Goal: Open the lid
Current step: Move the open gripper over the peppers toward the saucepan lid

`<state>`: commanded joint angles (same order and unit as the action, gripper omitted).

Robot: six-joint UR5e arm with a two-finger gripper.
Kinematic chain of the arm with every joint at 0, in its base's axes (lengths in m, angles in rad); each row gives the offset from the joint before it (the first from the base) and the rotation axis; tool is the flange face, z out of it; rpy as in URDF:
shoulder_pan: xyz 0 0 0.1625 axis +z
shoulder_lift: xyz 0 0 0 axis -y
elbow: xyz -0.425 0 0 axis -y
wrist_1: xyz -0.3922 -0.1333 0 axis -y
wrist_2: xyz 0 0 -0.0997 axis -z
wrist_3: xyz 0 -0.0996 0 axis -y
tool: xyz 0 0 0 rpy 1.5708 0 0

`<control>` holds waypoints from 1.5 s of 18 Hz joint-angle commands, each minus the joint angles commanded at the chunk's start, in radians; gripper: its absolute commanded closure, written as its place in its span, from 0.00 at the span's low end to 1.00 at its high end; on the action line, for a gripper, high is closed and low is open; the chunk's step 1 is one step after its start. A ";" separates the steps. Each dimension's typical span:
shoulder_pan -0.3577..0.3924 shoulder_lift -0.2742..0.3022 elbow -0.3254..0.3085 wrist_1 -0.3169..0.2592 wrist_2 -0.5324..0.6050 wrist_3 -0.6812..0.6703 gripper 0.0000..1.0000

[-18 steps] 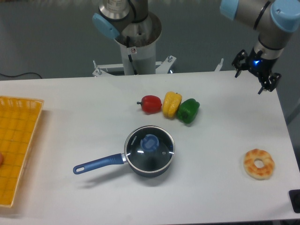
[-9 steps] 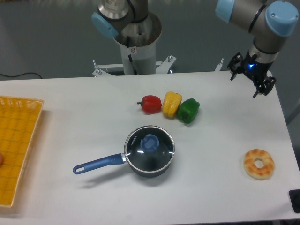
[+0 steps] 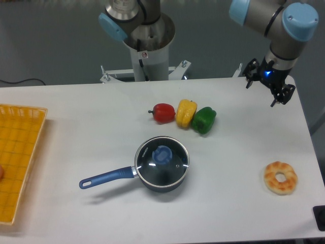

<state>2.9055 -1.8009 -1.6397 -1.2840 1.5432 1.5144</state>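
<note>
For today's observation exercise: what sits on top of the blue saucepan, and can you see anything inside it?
The lid sits on the saucepan, covering its whole mouth, blue knob at the centre. Through the glass only dark interior and reflections show; whether it holds anything cannot be told.

Bright, even overhead light, soft shadows, sharp focus, slight glass glare.

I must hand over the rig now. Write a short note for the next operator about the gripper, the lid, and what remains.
Gripper: open, empty, in the air above the table's far right corner, far from the pan.
Lid: sits closed on the saucepan near the table's middle front, blue knob up.
Done: nothing yet on the lid.
Left: bring the gripper over the knob, grasp it, lift the lid off.
</note>
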 joint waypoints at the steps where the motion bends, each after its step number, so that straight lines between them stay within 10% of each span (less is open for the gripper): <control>1: -0.018 0.000 -0.009 0.000 0.002 -0.022 0.00; 27: -0.302 0.094 -0.114 -0.003 -0.008 -0.465 0.00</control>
<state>2.6033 -1.7073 -1.7533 -1.2870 1.5356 1.0496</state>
